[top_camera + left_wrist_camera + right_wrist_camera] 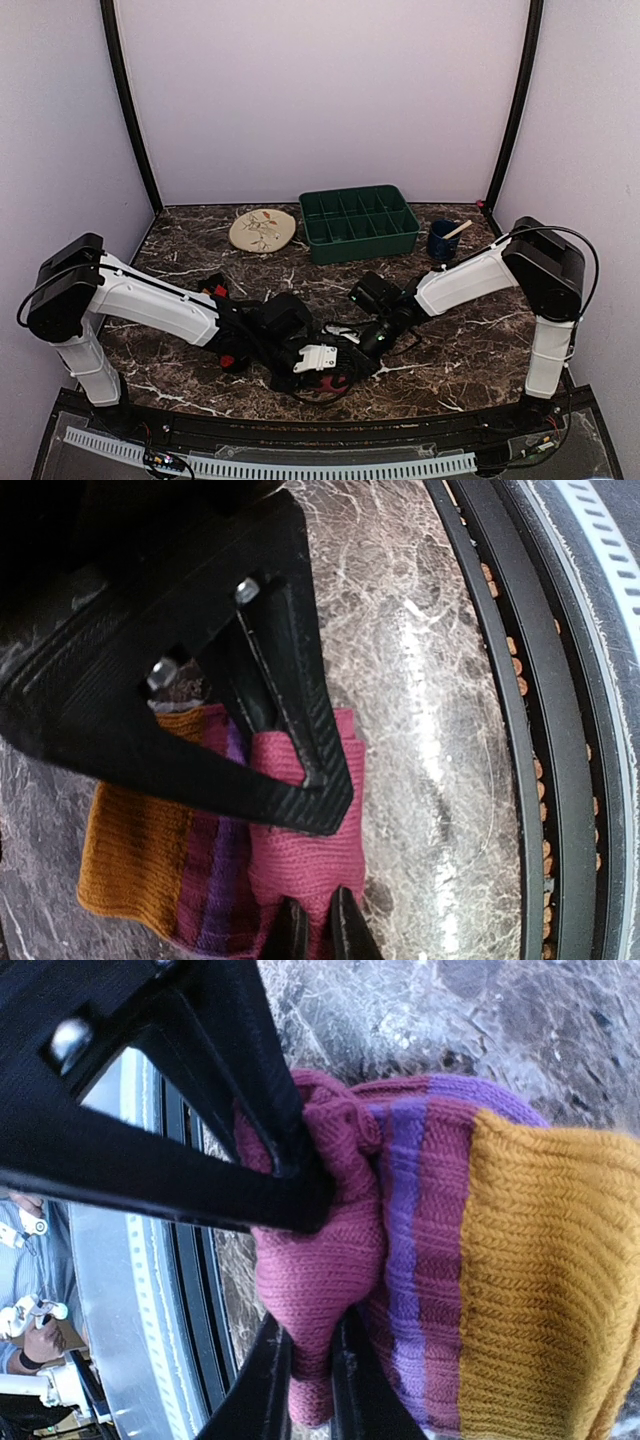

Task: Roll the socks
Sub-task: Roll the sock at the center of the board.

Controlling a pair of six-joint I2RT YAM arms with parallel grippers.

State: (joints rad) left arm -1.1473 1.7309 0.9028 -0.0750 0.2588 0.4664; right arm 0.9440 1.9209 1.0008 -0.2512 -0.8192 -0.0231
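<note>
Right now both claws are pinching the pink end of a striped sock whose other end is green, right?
Not quite: the other end of the sock is mustard yellow, not green; the right wrist view shows it. The left gripper and right gripper do both pinch its pink end.

We see the pink-purple-mustard striped knit sock (430, 1260) as soft, matt cloth, its mustard band coarsely ribbed and its pink part finer. The black plastic fingers of the left gripper (315, 870) look matt and finely ridged, and they carry shiny metal screws (247, 588). The dark white-veined marble-look tabletop (420, 680) is smooth and glossy. The green compartment tray (360, 222) looks like smooth plastic.
</note>
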